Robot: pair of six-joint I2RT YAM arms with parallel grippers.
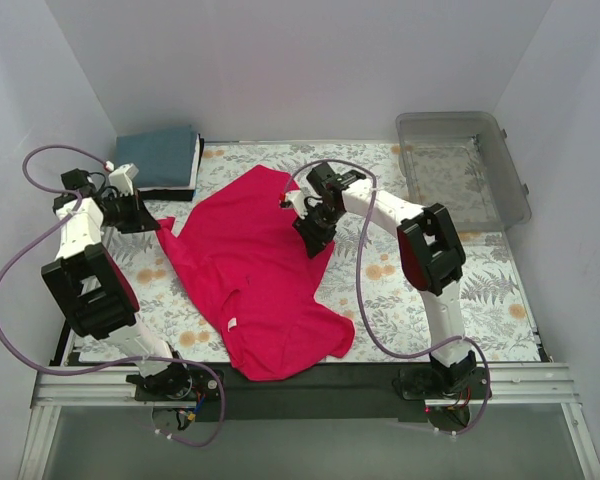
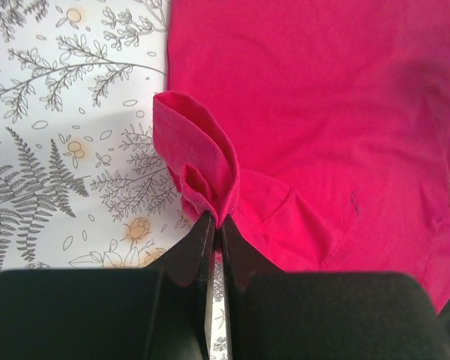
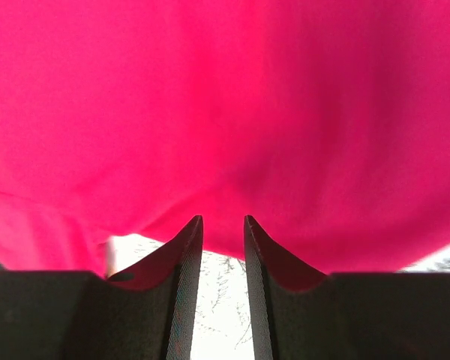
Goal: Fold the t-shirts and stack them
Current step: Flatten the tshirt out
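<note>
At the upper left of the top view, the teal-blue shirt [image 1: 160, 157] lies folded at the back corner of the flower-patterned counter [image 1: 480, 290]. Just below it, the left claw [image 1: 152, 222] meets the left edge of the pink shirt [image 1: 250, 270]. In the left wrist view this claw [image 2: 214, 221] is closed tight on a bunched fold of the pink shirt's [image 2: 322, 112] edge, which is lifted a little off the counter.

The pink shirt is spread loosely across the middle of the counter, wrinkled, with its small white label [image 1: 232, 322] near the lower edge. The right claw [image 1: 313, 238] sits on its right side. From the right wrist, the claw [image 3: 223, 225] has its fingers parted with bare counter showing between them, and pink cloth [image 3: 225, 112] fills the frame just past the tips.

At the upper right stands a clear plastic bin [image 1: 460, 165], apart from both shirts.
</note>
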